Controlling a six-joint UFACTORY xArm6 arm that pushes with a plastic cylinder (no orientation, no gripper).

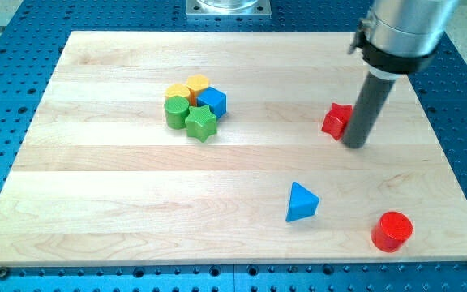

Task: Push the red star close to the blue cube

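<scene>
The red star (336, 120) lies on the wooden board (96, 203) at the view's right of centre. My tip (354, 144) stands right beside it, on its right and slightly lower side, touching or nearly touching it. The blue cube (213, 101) sits left of centre, far to the star's left, on the right side of a tight cluster of blocks.
The cluster also holds a yellow block (198, 84), another yellow block (177, 92), a green cylinder (176, 112) and a green star (202, 122). A blue triangular block (301, 202) lies at lower right of centre. A red cylinder (392, 230) stands near the bottom right corner.
</scene>
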